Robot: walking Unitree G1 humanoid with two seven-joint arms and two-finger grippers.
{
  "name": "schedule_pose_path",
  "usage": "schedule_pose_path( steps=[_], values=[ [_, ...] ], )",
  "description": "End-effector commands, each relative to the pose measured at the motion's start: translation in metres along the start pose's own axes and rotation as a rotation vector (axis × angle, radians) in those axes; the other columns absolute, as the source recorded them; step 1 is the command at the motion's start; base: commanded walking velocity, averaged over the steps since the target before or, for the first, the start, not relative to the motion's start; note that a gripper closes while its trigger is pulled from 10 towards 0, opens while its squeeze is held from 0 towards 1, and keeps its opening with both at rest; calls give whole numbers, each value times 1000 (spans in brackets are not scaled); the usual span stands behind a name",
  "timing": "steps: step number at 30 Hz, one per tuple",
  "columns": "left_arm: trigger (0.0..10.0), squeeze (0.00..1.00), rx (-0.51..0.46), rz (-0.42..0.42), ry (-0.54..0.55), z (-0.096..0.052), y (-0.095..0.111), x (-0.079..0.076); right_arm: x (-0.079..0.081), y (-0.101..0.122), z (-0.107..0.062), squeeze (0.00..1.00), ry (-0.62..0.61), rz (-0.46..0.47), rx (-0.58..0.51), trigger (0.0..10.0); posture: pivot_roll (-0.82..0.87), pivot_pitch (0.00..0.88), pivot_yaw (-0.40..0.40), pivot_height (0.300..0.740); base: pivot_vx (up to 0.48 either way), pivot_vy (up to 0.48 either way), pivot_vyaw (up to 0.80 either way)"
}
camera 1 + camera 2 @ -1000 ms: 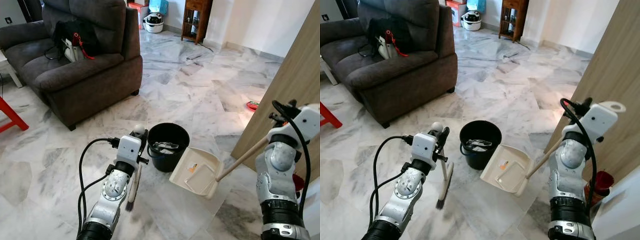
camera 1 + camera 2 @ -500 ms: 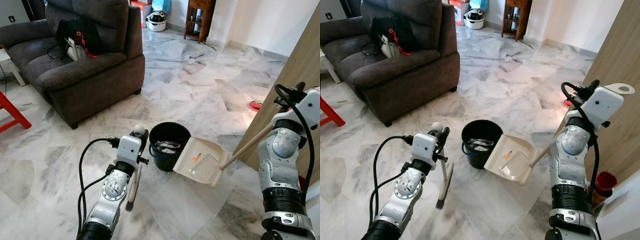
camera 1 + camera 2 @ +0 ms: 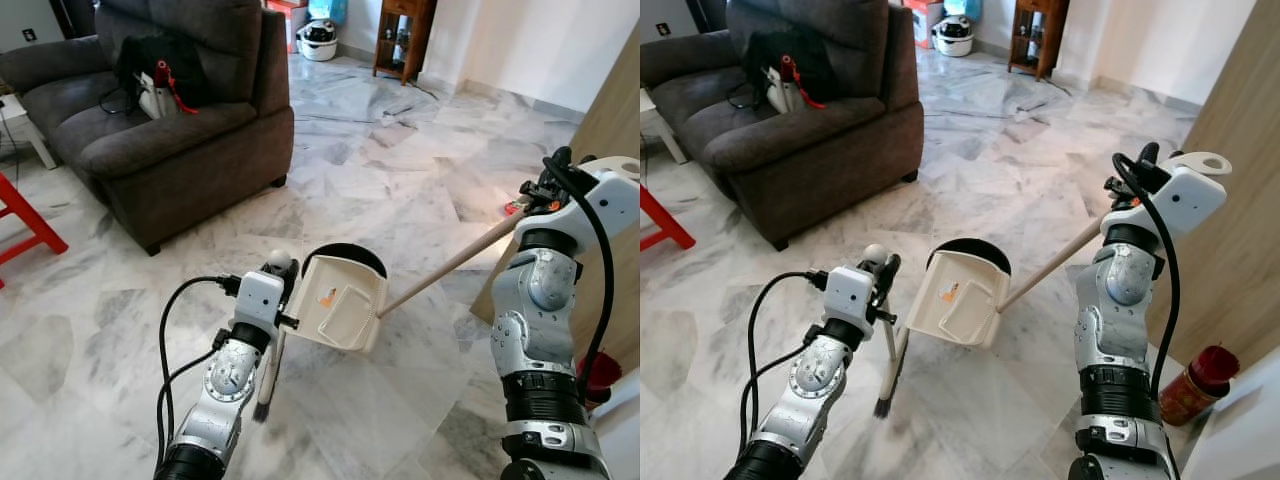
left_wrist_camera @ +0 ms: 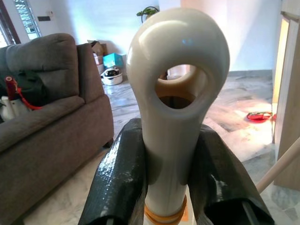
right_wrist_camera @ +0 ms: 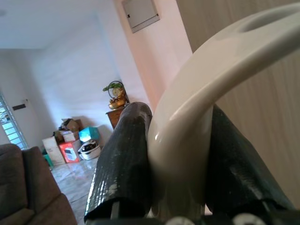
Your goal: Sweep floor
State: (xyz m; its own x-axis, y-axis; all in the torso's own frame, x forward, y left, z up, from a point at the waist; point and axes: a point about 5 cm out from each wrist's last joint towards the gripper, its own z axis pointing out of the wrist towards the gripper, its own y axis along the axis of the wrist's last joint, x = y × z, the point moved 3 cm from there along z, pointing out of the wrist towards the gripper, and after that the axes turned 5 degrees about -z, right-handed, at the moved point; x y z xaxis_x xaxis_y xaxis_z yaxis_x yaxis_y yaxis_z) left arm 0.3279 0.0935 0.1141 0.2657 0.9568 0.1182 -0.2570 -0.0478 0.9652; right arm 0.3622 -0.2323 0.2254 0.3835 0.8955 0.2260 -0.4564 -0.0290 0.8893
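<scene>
Cream plastic long-handled dustpan (image 3: 343, 305), clamped in the right gripper (image 5: 178, 187), tips over the black round bucket (image 3: 350, 255) at 12 o'clock; go steeper, slowly. Left gripper (image 4: 171, 173) pinches the cream brush (image 3: 266, 375).

I see a dark grey sofa (image 3: 150, 120) at the upper left, with a black bag (image 3: 150, 70) and a red-corded item on its seat. A red stool leg (image 3: 25, 215) sits at the left edge. A wooden cabinet (image 3: 403, 35) and boxes (image 3: 320, 12) stand by the far wall. A wood panel (image 3: 1240, 150) runs along the right, with a red container (image 3: 1192, 385) near its base.
</scene>
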Motion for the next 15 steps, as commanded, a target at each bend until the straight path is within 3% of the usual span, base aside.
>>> schedule_pose_path(
  steps=[1,3,15],
  values=[
    [10000,0,-75,38,-20,3,16,-2,5,31,7,0,-1,79,-123,10000,24,0,-10,740,0,0,0],
    [10000,0,-73,39,-25,2,16,-3,12,33,5,0,34,92,-130,10000,24,0,-10,740,0,0,0],
    [10000,0,-69,44,-29,2,15,-5,21,29,0,0,84,110,-115,10000,24,0,-10,740,0,0,0]
  ],
)
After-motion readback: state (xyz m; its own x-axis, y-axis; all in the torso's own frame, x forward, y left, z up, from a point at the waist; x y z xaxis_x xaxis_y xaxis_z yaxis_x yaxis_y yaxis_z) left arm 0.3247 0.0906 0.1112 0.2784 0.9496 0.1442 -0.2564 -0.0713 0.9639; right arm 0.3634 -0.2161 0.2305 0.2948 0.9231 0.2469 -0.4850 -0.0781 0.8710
